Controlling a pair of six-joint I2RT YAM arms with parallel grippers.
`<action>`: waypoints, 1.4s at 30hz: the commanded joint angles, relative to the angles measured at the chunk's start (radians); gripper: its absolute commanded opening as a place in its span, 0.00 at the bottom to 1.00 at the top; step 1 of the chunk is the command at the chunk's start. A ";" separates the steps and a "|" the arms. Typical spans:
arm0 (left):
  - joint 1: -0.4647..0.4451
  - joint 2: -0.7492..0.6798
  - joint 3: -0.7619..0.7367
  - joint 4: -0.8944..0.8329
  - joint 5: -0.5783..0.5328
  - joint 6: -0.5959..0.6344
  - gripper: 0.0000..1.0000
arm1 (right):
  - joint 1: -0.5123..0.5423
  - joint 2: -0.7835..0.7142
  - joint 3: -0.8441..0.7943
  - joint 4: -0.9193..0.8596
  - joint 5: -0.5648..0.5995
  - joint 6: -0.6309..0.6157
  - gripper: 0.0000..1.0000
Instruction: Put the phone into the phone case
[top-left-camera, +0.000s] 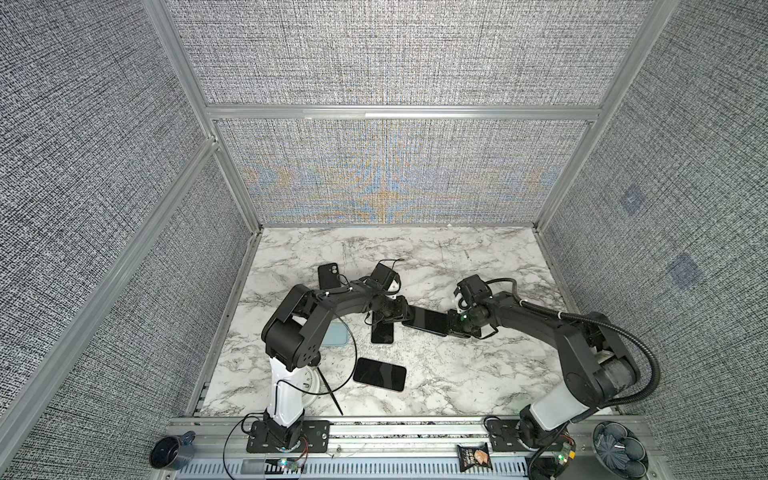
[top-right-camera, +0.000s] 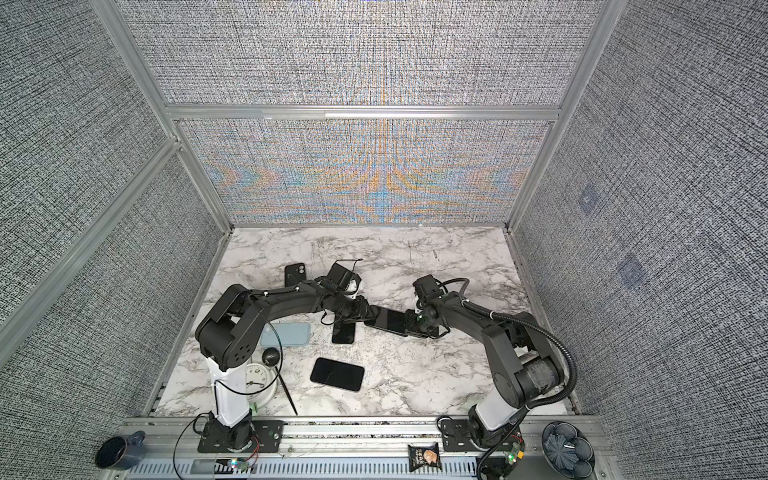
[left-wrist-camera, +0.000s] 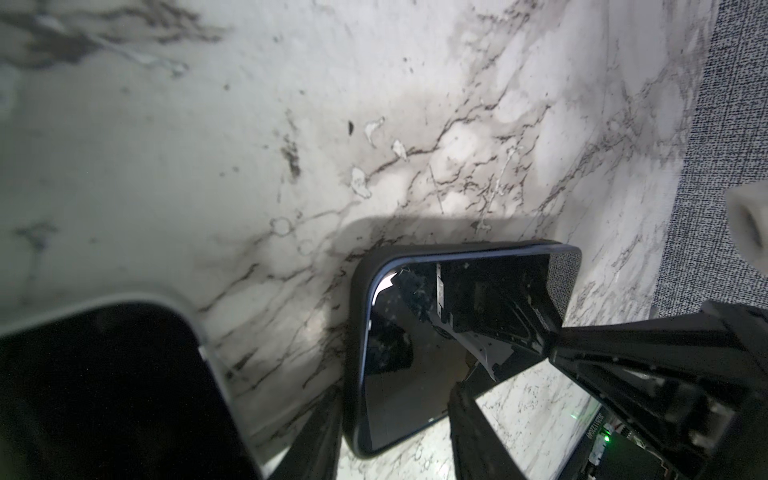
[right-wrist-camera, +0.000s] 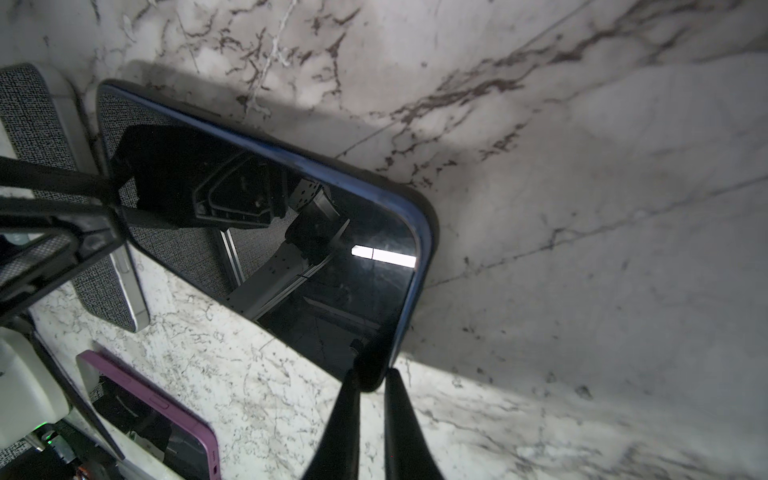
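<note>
Tabletop — left arm, right arm meet at phone.

Marble table bears several phones, 1 blue case, 1 clock.

No legible text: clock numerals, snack packet print too small.

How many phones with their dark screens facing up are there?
3: the held phone, gripped by the left gripper and right gripper; the middle phone flat on the table; the front phone closer to us. Others may be hidden.
</note>
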 joint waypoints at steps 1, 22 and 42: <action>-0.003 0.002 -0.005 0.020 0.039 -0.001 0.44 | 0.019 0.026 -0.007 0.085 -0.059 -0.011 0.12; -0.003 0.000 -0.006 0.018 0.037 -0.001 0.44 | 0.021 0.028 -0.022 0.099 -0.059 -0.003 0.07; 0.013 -0.042 0.014 -0.041 -0.027 0.036 0.52 | 0.017 -0.113 0.011 -0.049 0.019 -0.045 0.10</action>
